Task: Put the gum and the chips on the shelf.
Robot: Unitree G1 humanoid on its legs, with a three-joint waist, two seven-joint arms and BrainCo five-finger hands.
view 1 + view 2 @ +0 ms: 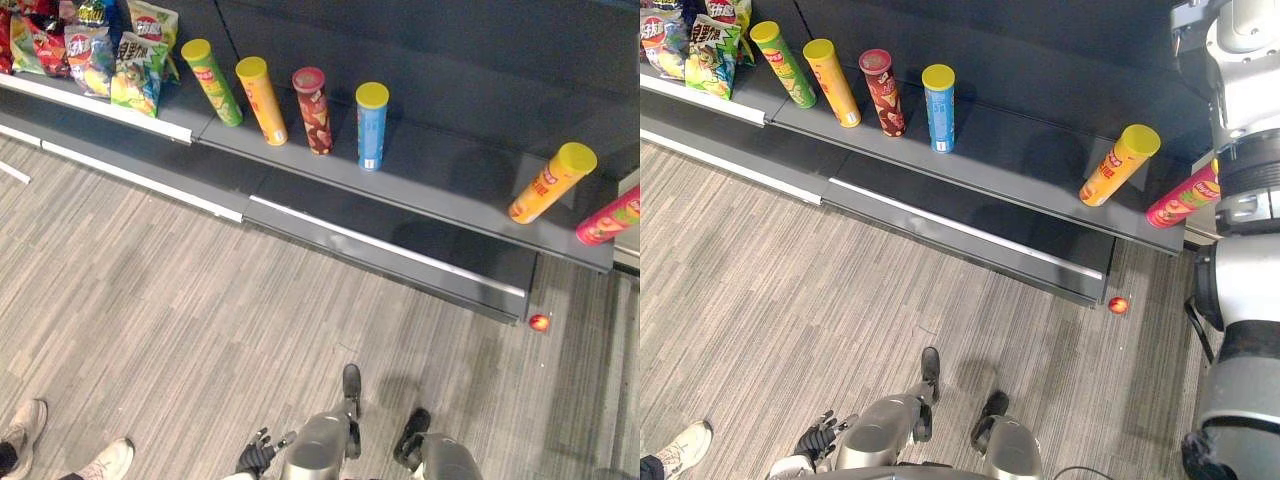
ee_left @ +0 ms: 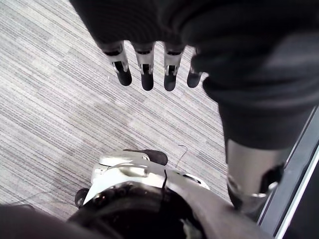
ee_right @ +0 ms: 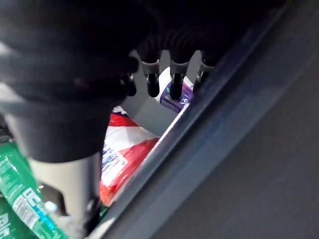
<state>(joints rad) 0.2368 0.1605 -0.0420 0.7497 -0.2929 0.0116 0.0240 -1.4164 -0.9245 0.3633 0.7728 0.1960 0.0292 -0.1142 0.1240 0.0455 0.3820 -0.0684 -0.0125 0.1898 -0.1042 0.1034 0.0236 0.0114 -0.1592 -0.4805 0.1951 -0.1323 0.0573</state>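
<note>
Now the left hand (image 2: pixel 144 69) hangs open, empty; right hand (image 3: pixel 149 74), fingers straight, gripping nothing, hovers at a purple tub (image 3: pixel 183 94) beside a red bag (image 3: pixel 124 149); shelf (image 1: pixel 450 180) holds cans (image 1: pixel 372 122); both items look placed.

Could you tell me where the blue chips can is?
In the eye views the blue can stands upright on the shelf, just right of the dark red can, a wide gap before the far orange can.

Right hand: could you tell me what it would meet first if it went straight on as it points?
Probably the white-and-purple pack just past the fingertips of the right hand, beside a red-and-white bag; depth is unclear, so they may already touch.
</note>
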